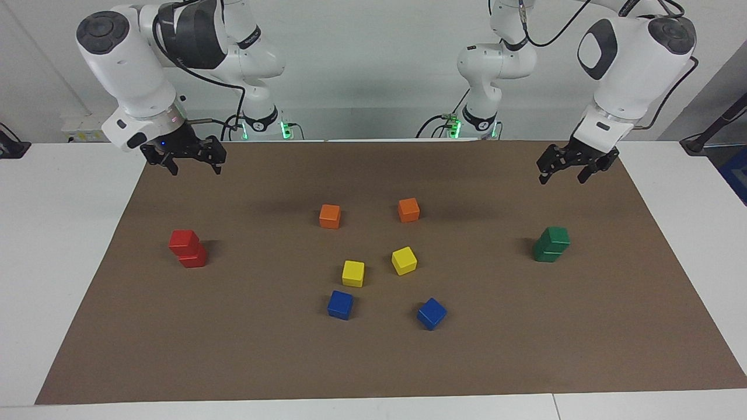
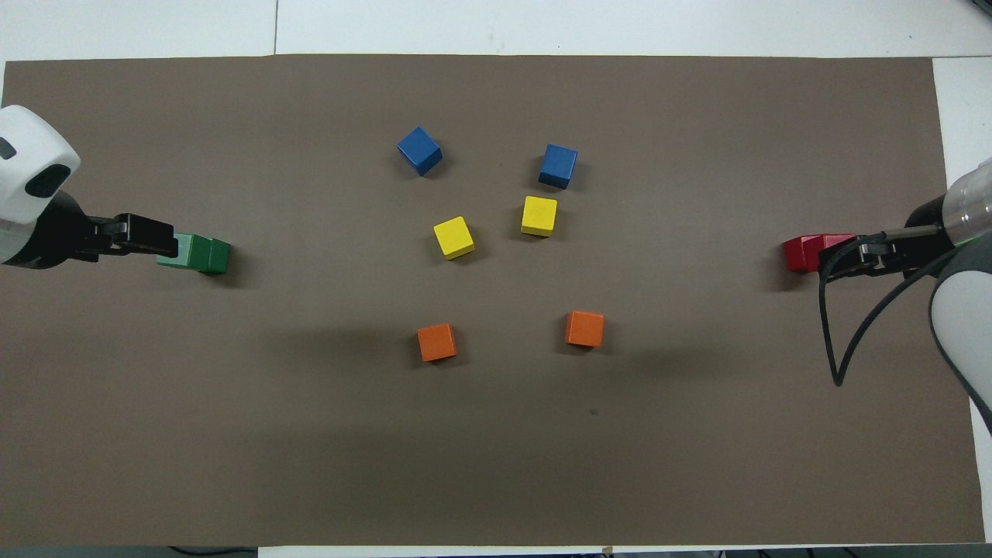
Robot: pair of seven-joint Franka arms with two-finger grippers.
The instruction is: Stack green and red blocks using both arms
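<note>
Two red blocks [image 1: 188, 249] stand stacked, the top one turned a little askew, toward the right arm's end of the brown mat; in the overhead view the red stack [image 2: 802, 252] is partly covered by the gripper. Two green blocks [image 1: 551, 244] stand stacked toward the left arm's end, and the green stack [image 2: 203, 254] also shows from above. My right gripper [image 1: 196, 169] hangs open and empty, high over the mat by the red stack. High over the mat by the green stack, my left gripper [image 1: 563, 177] is open and empty too. Neither gripper touches a block.
Around the mat's middle lie two orange cubes [image 1: 330, 216] [image 1: 408, 209] nearest the robots, then two yellow cubes [image 1: 353, 273] [image 1: 404, 260], then two blue cubes [image 1: 340, 304] [image 1: 431, 313] farthest. The brown mat [image 1: 373, 361] covers most of the white table.
</note>
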